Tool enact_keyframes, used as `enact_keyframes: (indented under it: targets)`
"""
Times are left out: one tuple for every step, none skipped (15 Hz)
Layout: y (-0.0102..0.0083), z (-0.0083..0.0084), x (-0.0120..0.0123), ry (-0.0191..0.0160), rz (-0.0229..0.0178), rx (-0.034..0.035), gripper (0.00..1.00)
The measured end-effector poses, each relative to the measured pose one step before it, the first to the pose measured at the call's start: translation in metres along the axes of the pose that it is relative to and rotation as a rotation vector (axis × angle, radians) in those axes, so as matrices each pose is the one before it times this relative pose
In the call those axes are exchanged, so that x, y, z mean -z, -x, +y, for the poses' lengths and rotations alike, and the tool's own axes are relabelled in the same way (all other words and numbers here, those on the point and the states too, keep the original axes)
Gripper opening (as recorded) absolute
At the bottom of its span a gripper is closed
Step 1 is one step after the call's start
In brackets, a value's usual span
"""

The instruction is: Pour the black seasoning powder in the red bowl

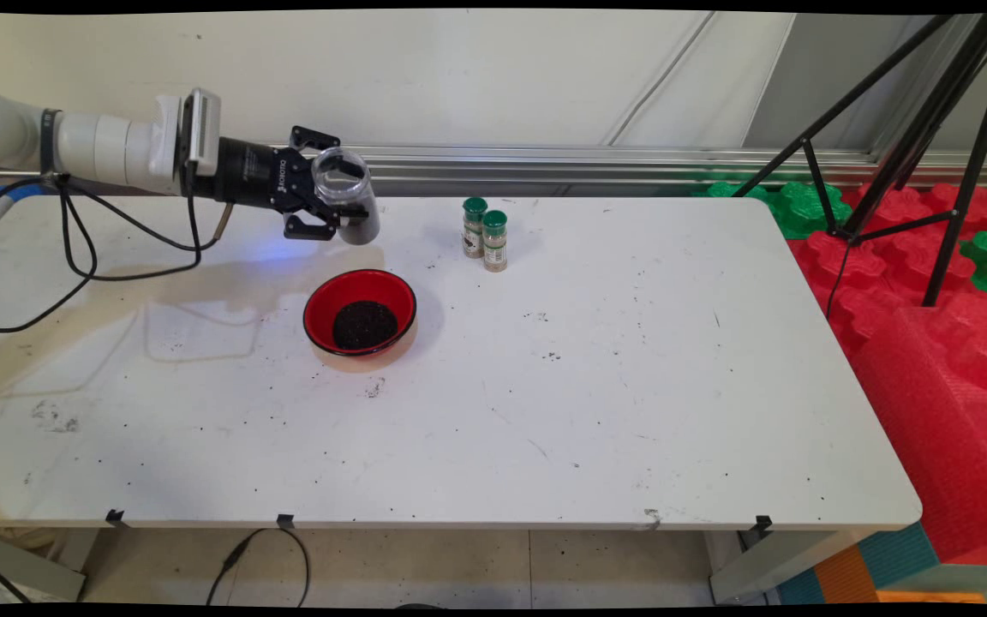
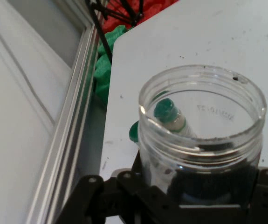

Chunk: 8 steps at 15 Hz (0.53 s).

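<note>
My gripper (image 1: 322, 188) is shut on a clear, lidless jar (image 1: 348, 199) held above the table's far left part, its open mouth turned toward the camera. In the hand view the jar (image 2: 201, 135) fills the lower right, looks dark with grains in its lower part, and sits between the black linkage. Below and slightly right of it stands a red bowl (image 1: 361, 310) with a heap of dark grains (image 1: 364, 325) inside. Two small spice bottles with green caps (image 1: 484, 232) stand upright side by side to the right, seen through the jar's glass as green caps (image 2: 164, 110).
Black cables (image 1: 82, 248) hang from the arm over the table's left side. Dark specks are scattered on the white table (image 1: 631, 386). Red and green foam blocks (image 1: 930, 283) and a black tripod (image 1: 913, 137) stand beyond the right edge. A metal rail (image 1: 588, 158) runs along the far edge.
</note>
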Motion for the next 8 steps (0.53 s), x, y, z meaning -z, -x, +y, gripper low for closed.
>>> enact_keyframes:
  targets:
    - [-0.00021, -0.00117, 0.00092, -0.00006, 0.00111, 0.04163, 0.0]
    - [-0.0002, -0.00085, 0.00053, 0.0001, 0.00088, 0.02762, 0.0]
    - [-0.00038, -0.00126, 0.00063, 0.00079, 0.00186, 0.04001, 0.0]
    - [-0.00025, -0.00054, 0.00044, 0.00045, 0.00102, 0.01995, 0.0]
    - [-0.00068, -0.00103, 0.00119, 0.00173, 0.00249, 0.04459, 0.0]
    - [-0.00035, -0.00039, 0.0005, 0.00085, 0.00122, 0.01915, 0.0]
    - [-0.00094, -0.00074, 0.00113, 0.00306, 0.00297, 0.04229, 0.0]
    - [-0.00065, -0.00038, 0.00069, 0.00141, 0.00221, 0.02298, 0.0]
